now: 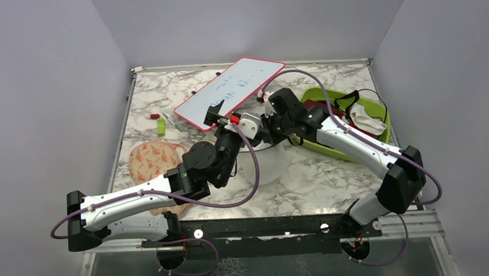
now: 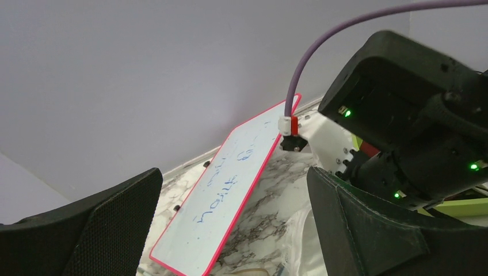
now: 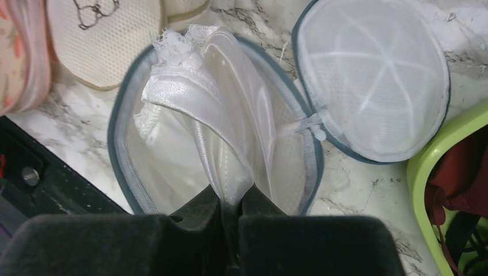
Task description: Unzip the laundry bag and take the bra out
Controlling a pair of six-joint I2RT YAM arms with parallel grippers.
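Zip's done: lid [image 3: 371, 80] lies flipped open to the R of the bag [image 3: 117, 138], joined to it at one spot on the rim. Bra [image 3: 190, 109] reads here as white satin w/ a lace edge. It stands up out of the open bag, most of it not out yet. R gripper [image 3: 230, 201] is pinched shut on one fold of it, at the near rim.

Step in hand, I reckon, is the pull-out. I'd lift straight up first, slow, so the cups clear the rim w/o dragging the bag along. The grip is on a thin fold only, so a jerk could slip it. If the bag rises too, I'd bring L in to pin the rim. Then carry it off sideways, away from the green tray [image 3: 443, 132].

Pose: R arm reaches from its base to mid-table, wrist pointing down over the bag. L gripper [image 2: 233, 178] is wide open and empty, tilted up toward the whiteboard [image 1: 231, 89]. It sits just beside R's wrist, so I'd watch for a knock.
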